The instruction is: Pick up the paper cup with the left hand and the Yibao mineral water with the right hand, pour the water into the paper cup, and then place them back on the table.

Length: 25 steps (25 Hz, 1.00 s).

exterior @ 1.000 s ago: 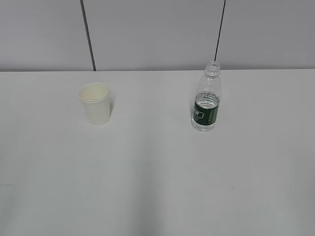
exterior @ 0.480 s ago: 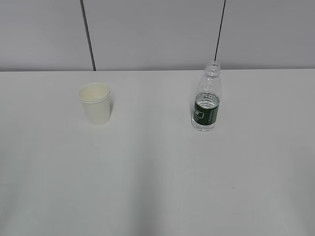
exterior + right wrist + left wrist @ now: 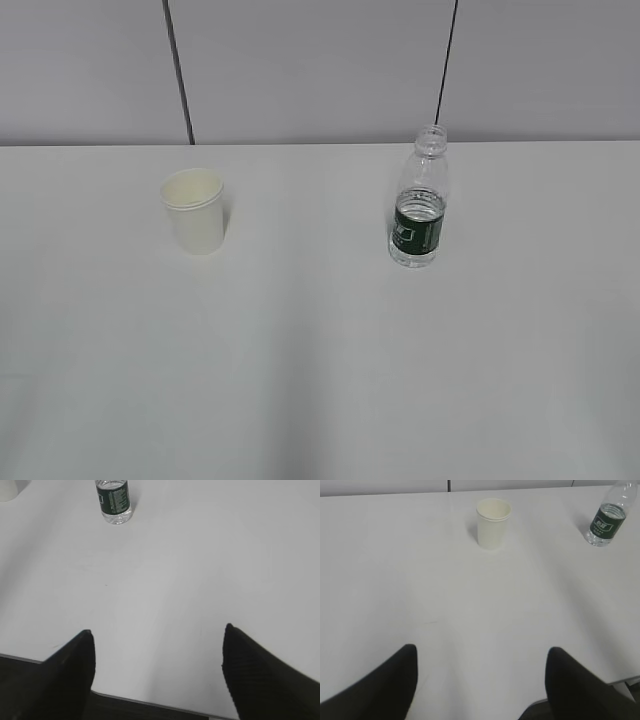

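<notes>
Standing upright on the white worktop (image 3: pixel 320 380), the paper cup (image 3: pixel 196 211) sits at the left and the Yibao mineral water (image 3: pixel 419 199) well apart at the right, uncapped and partly filled. Nothing of the task looks begun: neither is gripped, and picking up, pouring and setting down all remain. The exterior view shows both things but no arms. Only the left wrist view shows the left hand (image 3: pixel 480 680), fingers spread wide and empty, well short of the cup. The right wrist view alone shows the right hand (image 3: pixel 157 667), likewise wide open and empty, far from the bottle.
</notes>
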{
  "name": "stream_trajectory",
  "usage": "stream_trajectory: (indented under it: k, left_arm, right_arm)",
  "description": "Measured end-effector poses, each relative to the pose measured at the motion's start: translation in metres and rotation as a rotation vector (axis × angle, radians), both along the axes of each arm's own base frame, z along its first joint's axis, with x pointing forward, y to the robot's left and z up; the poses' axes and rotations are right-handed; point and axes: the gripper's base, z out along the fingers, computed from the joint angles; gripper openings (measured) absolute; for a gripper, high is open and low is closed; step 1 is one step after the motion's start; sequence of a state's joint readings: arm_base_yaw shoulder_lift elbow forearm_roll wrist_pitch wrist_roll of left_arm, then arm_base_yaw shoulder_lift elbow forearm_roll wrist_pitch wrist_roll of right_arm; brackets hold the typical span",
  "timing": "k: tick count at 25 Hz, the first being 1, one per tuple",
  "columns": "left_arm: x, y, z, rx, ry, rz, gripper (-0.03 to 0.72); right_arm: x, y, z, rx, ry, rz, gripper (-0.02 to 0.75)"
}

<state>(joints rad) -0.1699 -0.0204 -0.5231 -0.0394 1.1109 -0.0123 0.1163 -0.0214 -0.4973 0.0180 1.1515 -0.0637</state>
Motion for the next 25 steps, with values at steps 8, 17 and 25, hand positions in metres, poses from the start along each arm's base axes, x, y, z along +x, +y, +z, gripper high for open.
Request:
stream_trajectory:
  k: [8,17,25]
  left_arm:
    - [-0.001,-0.0065,0.0006,-0.061,0.007,-0.01,0.486]
    - [-0.0006,-0.0052,0.0007,-0.048,0.002,0.0,0.486]
    - [-0.0005,-0.005,0.0007,-0.046,0.002,0.002,0.486]
  right_arm:
    - [0.0002,0.0014,0.0002,-0.001,-0.002,-0.12,0.585]
    - [0.0002,0.0014,0.0002,-0.002,-0.002,-0.133,0.585]
    - [0.0003,0.0014,0.0004,-0.002,-0.005,-0.133,0.585]
